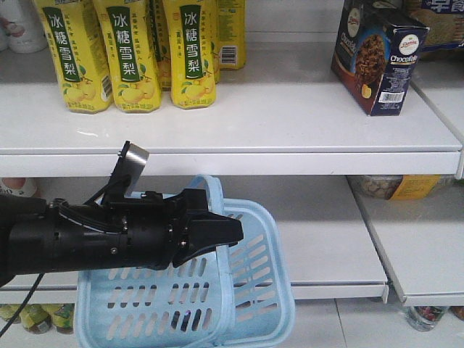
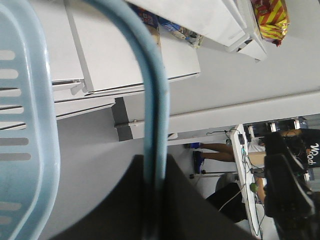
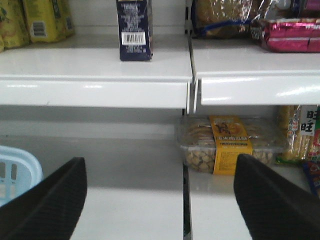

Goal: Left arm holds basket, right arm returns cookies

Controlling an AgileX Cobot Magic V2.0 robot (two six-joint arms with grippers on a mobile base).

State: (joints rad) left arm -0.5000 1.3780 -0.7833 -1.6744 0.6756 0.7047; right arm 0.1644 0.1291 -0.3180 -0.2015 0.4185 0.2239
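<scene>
In the front view, the thick black left arm (image 1: 94, 232) with exposed cables and a small silver plate enters from the lower left of the frame. Its pointed left claw (image 1: 217, 230) is clenched on the hoop handle of the light blue slotted plastic basket (image 1: 246, 304), which hangs at lower centre in front of the white lower shelf (image 1: 333, 254). The left wrist view agrees: the blue handle (image 2: 152, 125) runs straight down into the dark claw body at the bottom of the frame. As far as can be seen, the basket holds nothing.

At the upper left of the front view, yellow pear-drink bottles (image 1: 130, 51) stand on the white upper shelf (image 1: 239, 116). Further right, at the upper right, the dark blue rectangular Chocofello cookie box (image 1: 377, 61) stands upright on that same shelf, touched by nothing.

In the right wrist view the box (image 3: 134, 30) sits at upper centre, barcode side facing the camera. The right claw (image 3: 160, 200) is spread wide and empty, its two dark fingers (image 3: 50, 200) at the bottom corners, well below and apart from the box. A clear pack of pale biscuits with an orange label (image 3: 227, 145) lies on the lower shelf between them.

Judging from this, the cookies are already back on the shelf and the return looks complete; only drawing the right arm clear seems left, while the left goes on carrying the basket.
</scene>
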